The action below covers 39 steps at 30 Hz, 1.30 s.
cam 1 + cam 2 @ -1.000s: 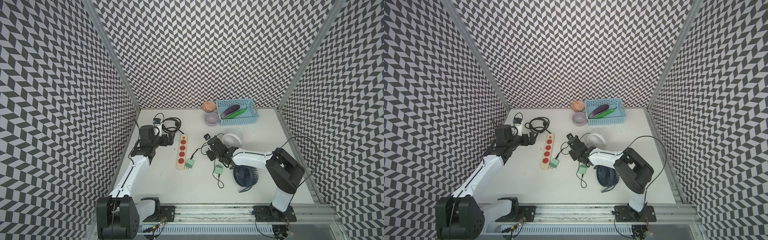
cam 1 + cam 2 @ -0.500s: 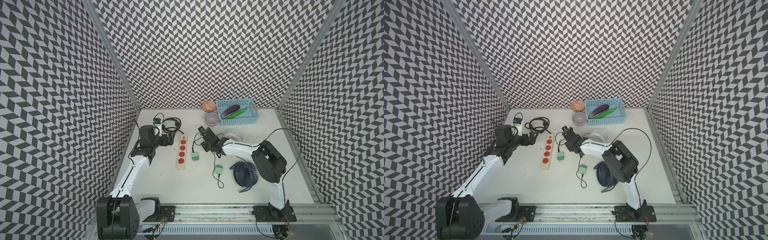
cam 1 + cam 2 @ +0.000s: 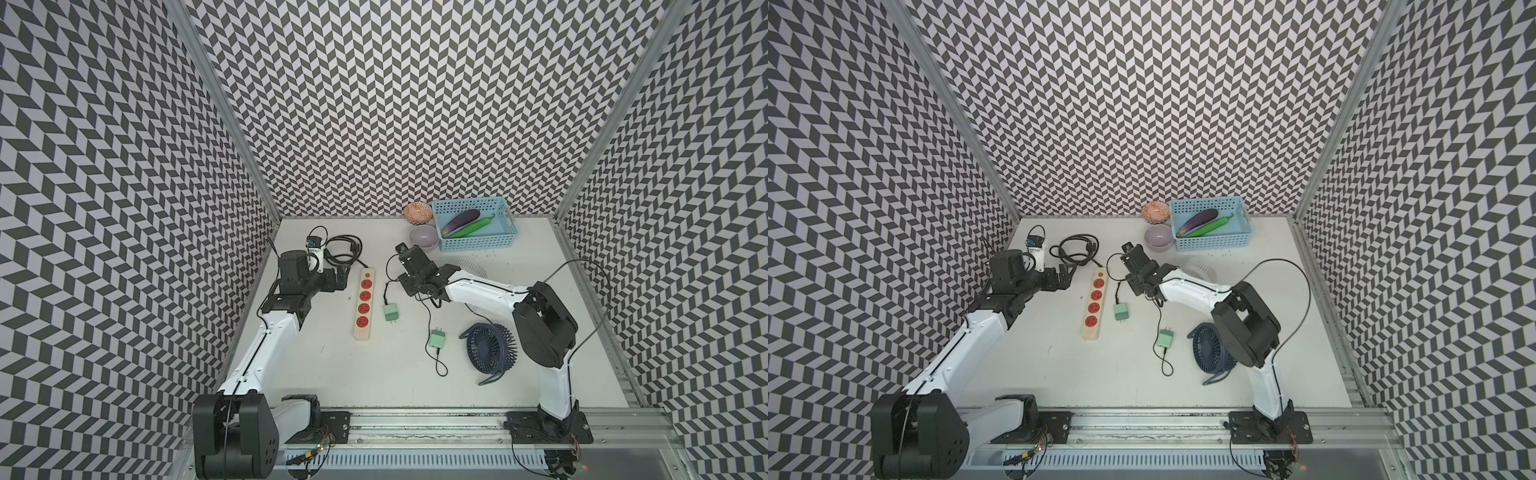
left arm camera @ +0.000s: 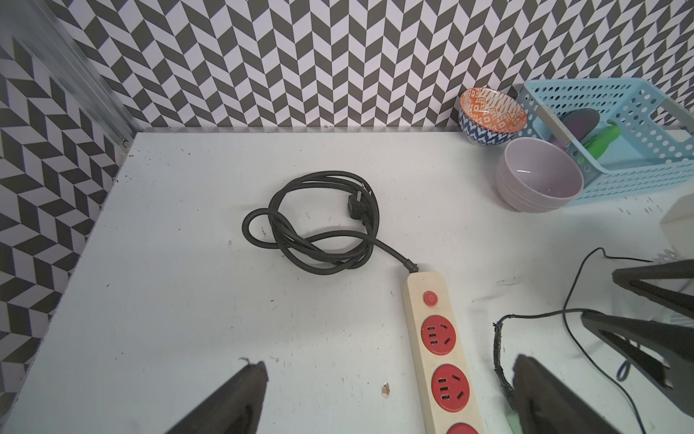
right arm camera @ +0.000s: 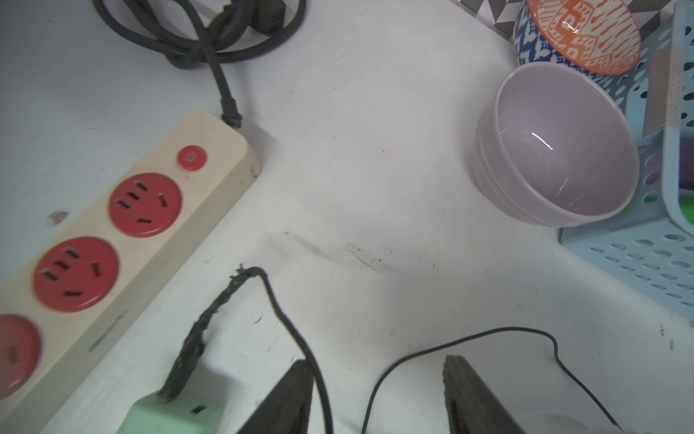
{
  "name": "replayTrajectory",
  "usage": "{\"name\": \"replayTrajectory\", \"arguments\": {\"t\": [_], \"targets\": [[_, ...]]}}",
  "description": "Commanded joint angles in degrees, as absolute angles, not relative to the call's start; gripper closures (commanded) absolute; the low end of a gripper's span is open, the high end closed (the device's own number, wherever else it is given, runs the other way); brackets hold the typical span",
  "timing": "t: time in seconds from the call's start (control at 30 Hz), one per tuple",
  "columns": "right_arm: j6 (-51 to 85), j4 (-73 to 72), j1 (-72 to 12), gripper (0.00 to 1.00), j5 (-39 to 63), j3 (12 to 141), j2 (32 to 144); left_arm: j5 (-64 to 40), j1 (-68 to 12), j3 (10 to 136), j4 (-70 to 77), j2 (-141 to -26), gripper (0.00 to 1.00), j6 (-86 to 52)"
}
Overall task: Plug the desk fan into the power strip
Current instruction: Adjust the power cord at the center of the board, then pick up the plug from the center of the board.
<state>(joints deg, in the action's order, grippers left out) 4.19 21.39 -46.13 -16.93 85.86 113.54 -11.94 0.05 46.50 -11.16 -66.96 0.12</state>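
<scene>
- Basket: light blue perforated plastic, rectangular, at the far edge of the table against the back wall; a strip of tan tape on one end wall shows in the right wrist view.
- Aubergine: purple, long, lying slantwise inside the basket.
- Green vegetable: long and slim, inside the basket, alongside the aubergine and touching it.
- Patterned bowl: orange-and-white inside, blue-and-white outside, upright, just beside the basket's end at the back wall.
- Lilac bowl: plain, ribbed outside, upright and empty, in front of the patterned bowl, touching or almost touching the basket.
- Table: white top, scuffed and speckled.
- Walls: black-and-white chevron panels on three sides.
- Rail: aluminium, along the near edge.
</scene>
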Motion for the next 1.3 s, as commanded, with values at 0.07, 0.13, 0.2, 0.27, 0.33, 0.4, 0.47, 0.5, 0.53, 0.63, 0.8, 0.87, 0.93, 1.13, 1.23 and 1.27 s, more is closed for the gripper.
{"name": "replayTrajectory", "arguments": {"t": [0.07, 0.13, 0.2, 0.27, 0.33, 0.4, 0.47, 0.5, 0.53, 0.63, 0.8, 0.87, 0.93, 1.13, 1.23, 1.27], "targets": [[9.09, 23.94, -49.55, 0.26, -13.07, 85.05, 107.28, -13.01, 0.27, 45.98, -9.59, -65.94, 0.0, -0.36], [10.39, 25.24, -50.57, 0.22, -12.42, 85.08, 106.66, -12.93, 0.26, 46.04, -9.6, -65.82, 0.0, -0.36], [11.82, 26.44, -51.16, 0.19, -10.91, 85.24, 106.31, -12.84, 0.26, 46.09, -9.59, -65.81, 0.0, -0.38], [13.37, 27.28, -51.62, 0.18, -9.22, 85.17, 106.03, -12.83, 0.26, 46.05, -9.62, -65.75, 0.0, -0.39], [15.45, 27.79, -52.08, 0.17, -6.33, 85.19, 106.0, -12.83, 0.26, 46.0, -9.59, -65.75, 0.0, -0.38], [17.13, 28.06, -52.49, 0.17, -3.84, 85.08, 106.27, -12.83, 0.27, 46.02, -9.55, -65.74, 0.0, -0.37], [19.6, 28.84, -52.79, 0.17, -3.08, 85.12, 106.93, -12.83, 0.29, 46.1, -9.64, -65.65, 0.0, -0.43], [20.82, 29.55, -52.8, 0.17, -2.7, 85.27, 107.38, -12.83, 0.27, 46.08, -9.66, -65.64, 0.0, -0.37], [21.62, 30.39, -52.82, 0.17, -2.04, 85.63, 108.08, -12.83, 0.26, 46.07, -9.65, -65.65, 0.0, -0.41], [23.64, 31.71, -52.81, 0.17, 0.48, 86.29, 109.98, -12.88, 0.26, 45.98, -9.61, -65.65, 0.0, -0.43], [23.72, 32.26, -53.11, 0.17, 2.2, 87.35, 112.54, -13.01, 0.18, 46.19, -9.61, -65.83, 0.0, -0.57], [23.81, 32.34, -53.1, 0.17, 2.34, 87.55, 113.25, -12.92, 0.18, 46.23, -9.68, -65.82, 0.0, -0.45], [24.01, 32.5, -53.16, 0.17, 2.68, 87.64, 113.98, -12.92, 0.1, 46.24, -9.74, -65.88, 0.0, -0.46], [24.17, 32.96, -53.59, 0.17, 1.89, 88.86, 116.84, -12.92, 0.05, 46.45, -9.76, -66.33, 0.0, -0.55], [24.55, 32.35, -53.67, 0.17, 1.49, 89.07, 117.91, -12.92, 0.0, 46.64, -9.84, -66.45, 0.0, -0.53], [24.7, 32.13, -53.7, 0.17, 1.25, 89.05, 118.16, -12.84, -0.04, 46.61, -9.84, -66.51, 0.0, -0.53]]}}
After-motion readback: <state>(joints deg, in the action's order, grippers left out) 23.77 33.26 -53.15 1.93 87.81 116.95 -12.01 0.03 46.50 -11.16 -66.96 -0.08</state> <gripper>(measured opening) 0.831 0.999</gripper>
